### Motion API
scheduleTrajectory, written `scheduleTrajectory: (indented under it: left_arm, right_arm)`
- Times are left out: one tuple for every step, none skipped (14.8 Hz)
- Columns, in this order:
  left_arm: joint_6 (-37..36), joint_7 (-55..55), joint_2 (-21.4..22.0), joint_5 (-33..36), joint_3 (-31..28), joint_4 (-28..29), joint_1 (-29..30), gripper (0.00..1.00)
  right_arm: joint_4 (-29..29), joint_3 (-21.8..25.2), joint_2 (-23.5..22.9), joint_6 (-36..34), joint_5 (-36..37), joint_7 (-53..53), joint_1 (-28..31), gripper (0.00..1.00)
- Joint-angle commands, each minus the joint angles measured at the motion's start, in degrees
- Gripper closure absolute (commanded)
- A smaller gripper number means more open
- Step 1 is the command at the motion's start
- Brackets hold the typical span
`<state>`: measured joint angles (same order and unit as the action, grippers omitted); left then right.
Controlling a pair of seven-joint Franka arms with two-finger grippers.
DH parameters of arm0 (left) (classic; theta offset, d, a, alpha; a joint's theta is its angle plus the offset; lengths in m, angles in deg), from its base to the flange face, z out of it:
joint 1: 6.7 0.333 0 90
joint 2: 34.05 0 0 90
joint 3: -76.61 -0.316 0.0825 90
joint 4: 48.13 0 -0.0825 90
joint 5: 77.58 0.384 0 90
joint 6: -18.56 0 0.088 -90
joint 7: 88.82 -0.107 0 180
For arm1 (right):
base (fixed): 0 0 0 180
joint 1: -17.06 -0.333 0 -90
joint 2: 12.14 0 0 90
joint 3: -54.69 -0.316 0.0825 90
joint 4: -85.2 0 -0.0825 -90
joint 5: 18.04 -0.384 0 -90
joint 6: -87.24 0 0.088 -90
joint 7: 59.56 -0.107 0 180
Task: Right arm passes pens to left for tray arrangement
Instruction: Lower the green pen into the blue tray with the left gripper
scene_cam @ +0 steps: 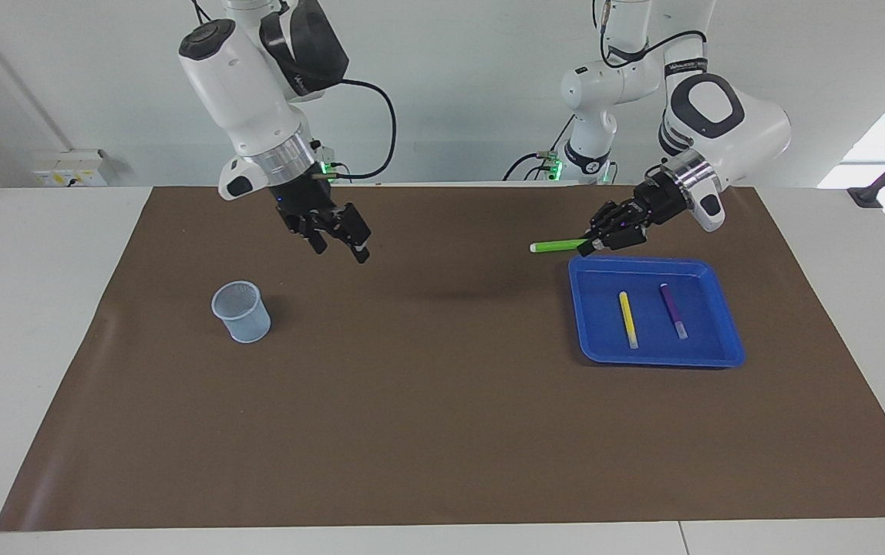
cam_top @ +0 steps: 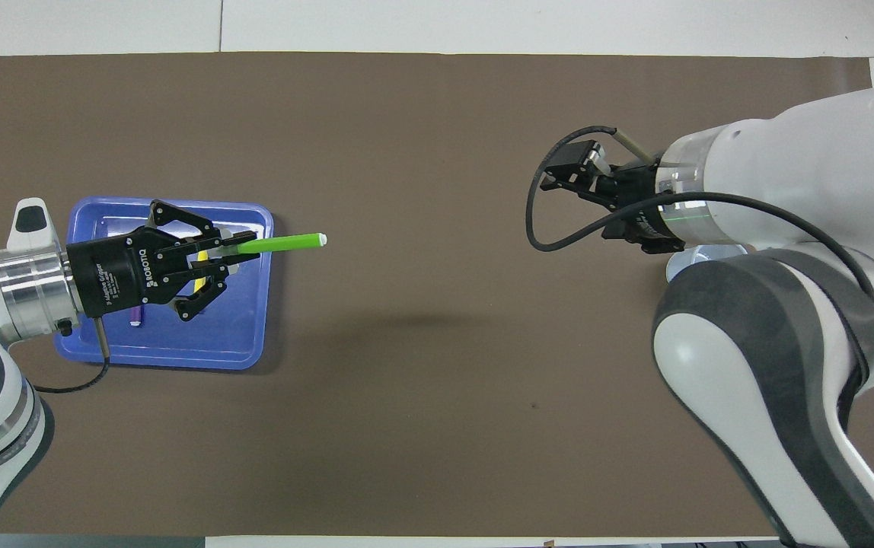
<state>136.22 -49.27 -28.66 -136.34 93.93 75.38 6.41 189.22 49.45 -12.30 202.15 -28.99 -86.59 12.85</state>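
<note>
My left gripper (scene_cam: 593,244) (cam_top: 243,250) is shut on one end of the green pen (scene_cam: 554,247) (cam_top: 285,243). It holds the pen level in the air at the rim of the blue tray (scene_cam: 720,351) (cam_top: 178,358) that faces the right arm's end. The pen's pale tip points toward the right arm's end. In the tray the yellow pen (scene_cam: 627,319) (cam_top: 199,283) and the purple pen (scene_cam: 673,311) (cam_top: 135,316) lie side by side. My right gripper (scene_cam: 341,248) (cam_top: 582,202) hangs open and holds nothing, up over the mat close to the mesh cup.
A pale blue mesh cup (scene_cam: 241,311) (cam_top: 692,259) stands upright on the brown mat (scene_cam: 442,432) toward the right arm's end; the right arm hides most of it in the overhead view. White table shows around the mat.
</note>
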Motion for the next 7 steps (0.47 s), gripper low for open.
scheduleTrajectory:
  left_arm:
    - [-6.6, -3.9, -7.5, 12.5, -0.1, -8.5, 2.5, 1.00]
    - [-7.4, -5.4, -9.4, 16.4, -0.1, -10.1, 3.3, 1.00]
    - [-7.9, -7.5, -11.1, 20.4, -0.1, -11.4, 3.9, 1.00]
    - [-8.9, -10.0, -13.1, 25.8, -0.1, -13.4, 4.1, 1.00]
    - [-10.9, -11.8, -15.3, 30.4, -0.1, -15.7, 4.3, 1.00]
    - [-13.4, -13.7, -17.6, 35.1, -0.1, -18.8, 5.0, 1.00]
    - [-16.2, -16.0, -20.5, 40.2, 0.0, -22.5, 5.8, 1.00]
  right_arm:
    - [1.3, 4.1, 1.6, -1.8, 4.3, 11.0, 0.0, 0.00]
    - [0.9, 5.4, 1.6, -2.5, 6.0, 14.0, 0.1, 0.00]
    - [0.8, 6.5, 1.7, -2.8, 7.0, 16.0, 0.1, 0.00]
    - [0.2, 7.5, 1.7, -3.6, 7.7, 17.4, 0.1, 0.00]
    - [-0.9, 8.1, 1.7, -4.9, 8.1, 18.1, 0.3, 0.00]
    - [-1.9, 8.2, 1.6, -6.2, 8.8, 18.2, 0.9, 0.00]
    - [-3.1, 8.1, 1.5, -7.4, 9.6, 18.4, 1.6, 0.00]
